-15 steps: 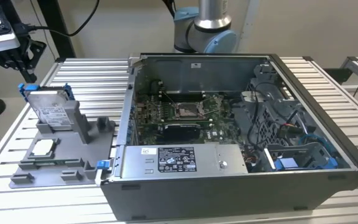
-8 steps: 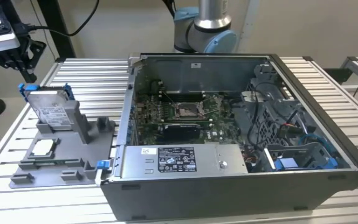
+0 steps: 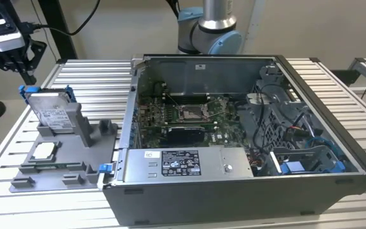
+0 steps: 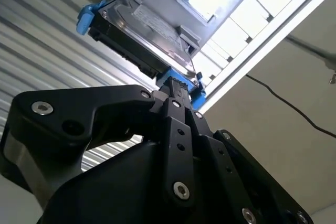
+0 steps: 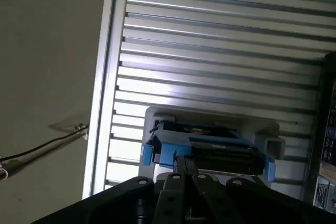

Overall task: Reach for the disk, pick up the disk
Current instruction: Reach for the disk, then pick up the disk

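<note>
The disk (image 3: 51,112) stands on edge in a grey holder (image 3: 75,164) at the exterior view's left. It is silver-grey with a white label, and blue bracket ends show at its top corners. My gripper (image 3: 28,76) hangs just above the disk's upper far corner, pointing straight down. In both wrist views the black fingers converge to one narrow tip, shut, with nothing seen between them. In the second wrist view the gripper (image 4: 177,88) ends right at the blue bracket of the disk (image 4: 142,35). In the first wrist view the gripper (image 5: 185,160) overlaps the disk's edge (image 5: 210,142). Whether it touches is unclear.
A small square silver chip (image 3: 45,150) lies in the holder in front of the disk. An open computer case (image 3: 247,143) with a labelled grey power-supply box (image 3: 189,164) stands to the right. The arm's base (image 3: 208,28) rises behind it. All rest on a slatted metal table (image 3: 94,76).
</note>
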Available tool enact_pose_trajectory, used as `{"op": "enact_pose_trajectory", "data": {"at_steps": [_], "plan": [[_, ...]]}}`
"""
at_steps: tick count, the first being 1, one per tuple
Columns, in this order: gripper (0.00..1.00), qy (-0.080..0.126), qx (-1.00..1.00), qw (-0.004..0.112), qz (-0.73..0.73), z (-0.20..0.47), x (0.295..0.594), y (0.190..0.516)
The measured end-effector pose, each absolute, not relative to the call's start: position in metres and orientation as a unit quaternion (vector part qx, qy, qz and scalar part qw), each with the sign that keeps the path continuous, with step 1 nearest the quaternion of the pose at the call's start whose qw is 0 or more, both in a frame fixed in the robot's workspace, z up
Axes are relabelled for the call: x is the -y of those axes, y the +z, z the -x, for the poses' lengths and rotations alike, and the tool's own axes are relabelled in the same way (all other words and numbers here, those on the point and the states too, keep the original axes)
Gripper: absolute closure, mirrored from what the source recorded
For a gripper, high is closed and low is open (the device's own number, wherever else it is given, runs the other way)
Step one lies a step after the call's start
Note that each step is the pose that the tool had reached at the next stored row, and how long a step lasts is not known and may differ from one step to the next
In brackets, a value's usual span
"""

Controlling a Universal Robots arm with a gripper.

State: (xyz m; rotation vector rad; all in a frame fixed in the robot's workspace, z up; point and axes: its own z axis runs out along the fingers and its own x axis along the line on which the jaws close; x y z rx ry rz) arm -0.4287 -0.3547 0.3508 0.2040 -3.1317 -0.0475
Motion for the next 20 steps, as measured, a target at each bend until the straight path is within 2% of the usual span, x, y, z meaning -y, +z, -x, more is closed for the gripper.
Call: {"op": "enact_pose_trajectory", "data": {"at_steps": [20], "plan": [[1.00,-0.012,0.970,0.004,-0.244,0.4290,0.3547,0.3509]]}}
